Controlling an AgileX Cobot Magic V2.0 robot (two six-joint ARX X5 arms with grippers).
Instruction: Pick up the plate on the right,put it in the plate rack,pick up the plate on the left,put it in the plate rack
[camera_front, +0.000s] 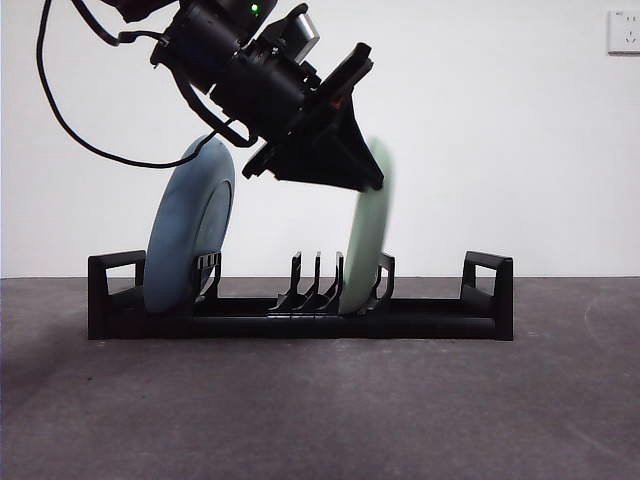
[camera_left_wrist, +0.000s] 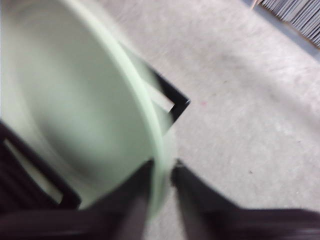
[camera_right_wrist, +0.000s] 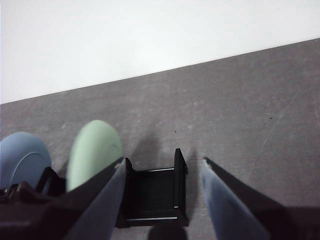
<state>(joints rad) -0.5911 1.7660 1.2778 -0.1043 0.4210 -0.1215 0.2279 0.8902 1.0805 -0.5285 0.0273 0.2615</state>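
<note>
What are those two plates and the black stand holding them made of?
The blue plate and green plate look like matte plastic or melamine: flat pastel colour, no glassy shine, though glazed ceramic can't be excluded. The rack looks like moulded black plastic, with a slight sheen and thin curved prongs.

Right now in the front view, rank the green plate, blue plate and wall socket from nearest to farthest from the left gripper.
1. Green plate, in the left gripper, mid-rack.
2. Blue plate, at the rack's left end.
3. Wall socket, top right corner.
</note>
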